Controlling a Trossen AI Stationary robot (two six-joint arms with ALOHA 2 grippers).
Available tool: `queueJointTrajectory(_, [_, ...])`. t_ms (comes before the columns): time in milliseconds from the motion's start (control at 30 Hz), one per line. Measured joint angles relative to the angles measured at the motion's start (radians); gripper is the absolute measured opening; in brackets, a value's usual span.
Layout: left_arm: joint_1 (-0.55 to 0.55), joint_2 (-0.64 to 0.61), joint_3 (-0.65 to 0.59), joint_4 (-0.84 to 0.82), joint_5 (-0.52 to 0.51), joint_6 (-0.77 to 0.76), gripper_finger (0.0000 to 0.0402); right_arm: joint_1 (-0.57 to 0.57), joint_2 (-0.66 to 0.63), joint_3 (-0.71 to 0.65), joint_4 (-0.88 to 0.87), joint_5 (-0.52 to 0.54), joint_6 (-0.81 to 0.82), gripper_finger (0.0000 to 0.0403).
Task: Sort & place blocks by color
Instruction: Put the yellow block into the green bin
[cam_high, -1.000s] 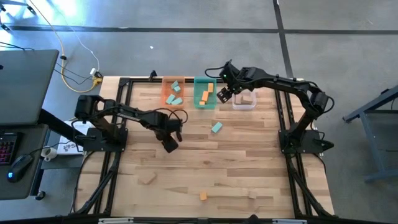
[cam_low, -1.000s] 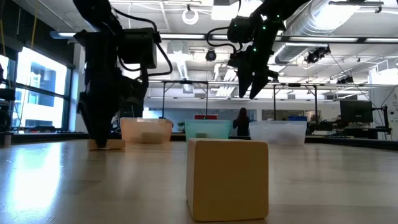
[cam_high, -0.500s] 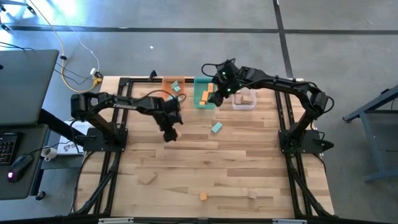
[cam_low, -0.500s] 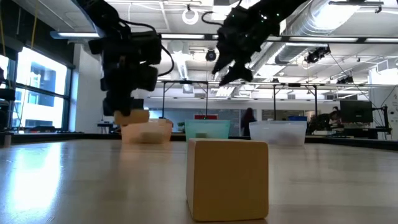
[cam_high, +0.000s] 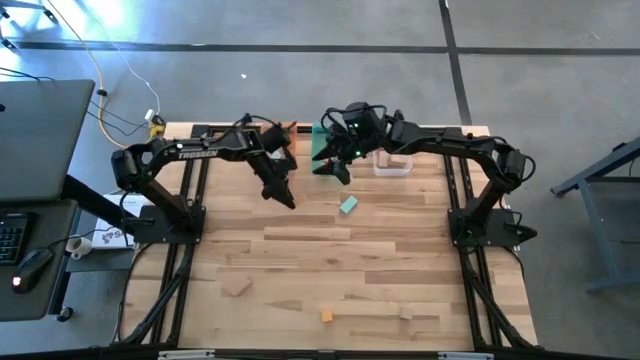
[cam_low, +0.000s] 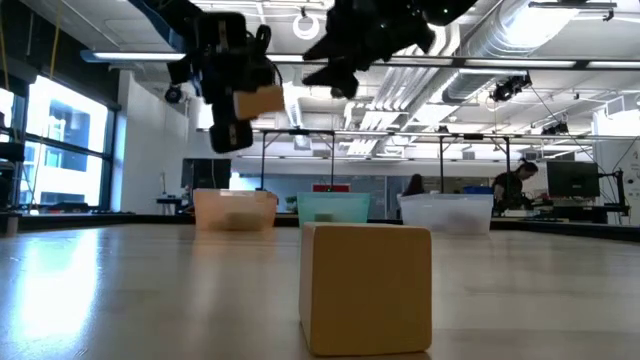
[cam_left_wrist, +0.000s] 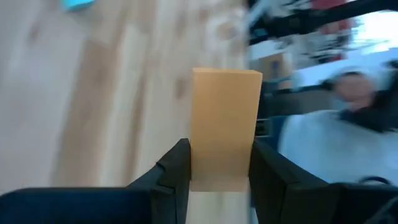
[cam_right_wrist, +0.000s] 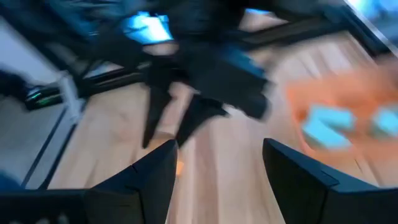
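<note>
1. High view: the left gripper (cam_high: 284, 196), clamped on a tan block, hangs just left of centre in the upper half of the frame, below the orange tray. The right gripper (cam_high: 340, 172) hovers empty, jaws wide, over the green tray (cam_high: 318, 150). The two arms are close, so a clash looks possible if either swings inward. A teal block (cam_high: 348, 205) lies on the table (cam_high: 330, 260) just below the right gripper.
2. Low view: the tan block (cam_low: 258, 101) sits high at upper left, long axis roughly level.
3. Left wrist view: the block's long axis runs straight out from the fingers (cam_left_wrist: 174, 174), which pinch only its near end. A jolt could tip it loose.
4. Right wrist view: its fingers (cam_right_wrist: 155, 171) stand well apart, holding nothing.
</note>
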Motion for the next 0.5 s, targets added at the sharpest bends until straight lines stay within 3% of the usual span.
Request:
queueJointTrajectory(233, [0.044,0.000,0.051,0.021,0.245,-0.010,0.0097,0.041,0.000,0.000,0.091,-0.122,-0.074,0.0224])
queueJointTrajectory(500, [0.075,0.000,0.082,0.148,0.355,-0.100,0.0097,0.062,0.000,0.000,0.210,-0.141,-0.074,0.0224])
